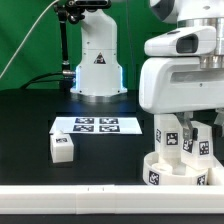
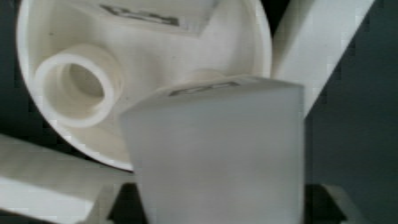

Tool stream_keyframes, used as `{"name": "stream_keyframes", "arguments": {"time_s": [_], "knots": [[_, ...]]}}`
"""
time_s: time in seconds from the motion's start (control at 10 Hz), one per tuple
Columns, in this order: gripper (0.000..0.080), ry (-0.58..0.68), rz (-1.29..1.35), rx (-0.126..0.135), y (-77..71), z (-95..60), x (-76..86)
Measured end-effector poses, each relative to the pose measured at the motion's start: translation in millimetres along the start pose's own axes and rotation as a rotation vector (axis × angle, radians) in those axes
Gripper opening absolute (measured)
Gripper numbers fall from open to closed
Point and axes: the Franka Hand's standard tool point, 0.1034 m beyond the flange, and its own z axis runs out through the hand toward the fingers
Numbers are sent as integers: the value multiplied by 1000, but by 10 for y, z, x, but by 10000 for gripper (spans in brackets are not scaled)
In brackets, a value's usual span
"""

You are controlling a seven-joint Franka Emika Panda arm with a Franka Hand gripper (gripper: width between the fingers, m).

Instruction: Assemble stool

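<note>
**Visitor:** What lies nearest?

**Onlooker:** The long white rail [image 1: 90, 195]; just behind it, at the exterior view's right, is the round seat [image 1: 172, 172], with the gripper [image 1: 185, 142] hanging directly over it.

**Visitor:** How will the parts handle?

**Onlooker:** They look like rigid moulded plastic, probably light, smooth and a little slippery; take a leg [image 2: 214, 150] across its flat opposite sides at mid-length (the seat looks too broad for the jaws).

**Visitor:** What is the jaw state?

**Onlooker:** Closed on a leg; the wrist view shows that leg close up beside the seat's hole [image 2: 75, 78]; tagged pieces crowd under the hand.

**Visitor:** And further back?

**Onlooker:** One loose leg [image 1: 62, 148] lies well apart, near the marker board [image 1: 97, 126]; I cannot place a third leg, and the arm's upper links are cut off.
</note>
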Motion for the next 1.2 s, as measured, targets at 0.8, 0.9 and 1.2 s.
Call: {"name": "stream_keyframes", "arguments": {"time_s": [0.8, 0.9, 1.2], "knots": [[341, 7, 732, 20, 60, 5, -47], [341, 6, 776, 24, 63, 6, -47], [341, 1, 954, 33, 75, 6, -48]]}}
